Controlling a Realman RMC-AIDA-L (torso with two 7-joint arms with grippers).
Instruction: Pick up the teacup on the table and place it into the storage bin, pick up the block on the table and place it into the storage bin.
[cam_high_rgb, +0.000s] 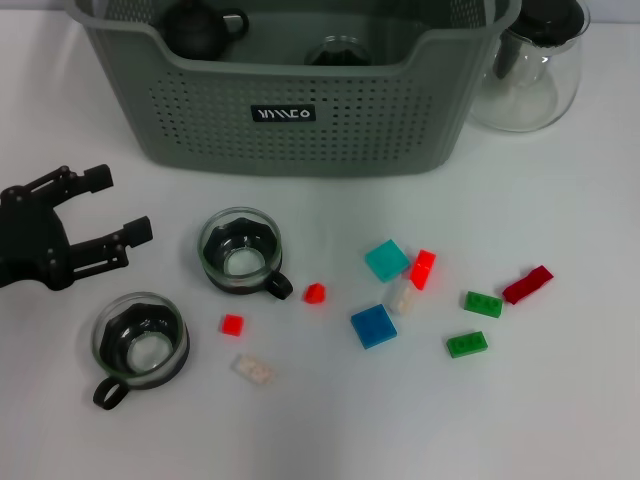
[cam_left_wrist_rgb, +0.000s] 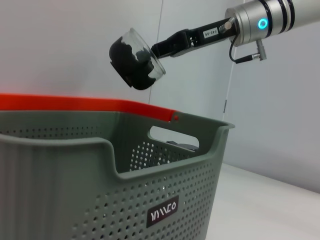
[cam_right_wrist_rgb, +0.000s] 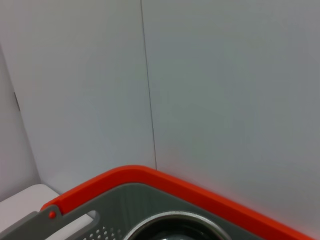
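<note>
1. Teacup (cam_left_wrist_rgb: 135, 59) hangs tilted in the air above the storage bin (cam_high_rgb: 290, 110), clamped by the right gripper (cam_left_wrist_rgb: 157, 50) as seen in the left wrist view.
2. Storage bin stands at the table's (cam_high_rgb: 560, 420) far edge; dark teapot (cam_high_rgb: 200, 25) inside it.
3. Left gripper (cam_high_rgb: 120, 205) sits low near the table's left edge, jaws spread, holding nothing.
4. Two more glass cups on the table: one (cam_high_rgb: 240, 252) near the centre, one (cam_high_rgb: 140, 340) toward the front-left.
5. Blocks scattered right of the cups: small red block (cam_high_rgb: 315, 293), blue block (cam_high_rgb: 374, 325), teal block (cam_high_rgb: 386, 259), green blocks (cam_high_rgb: 467, 344).
6. Glass pot (cam_high_rgb: 535, 60) at the far right corner beside the bin.
</note>
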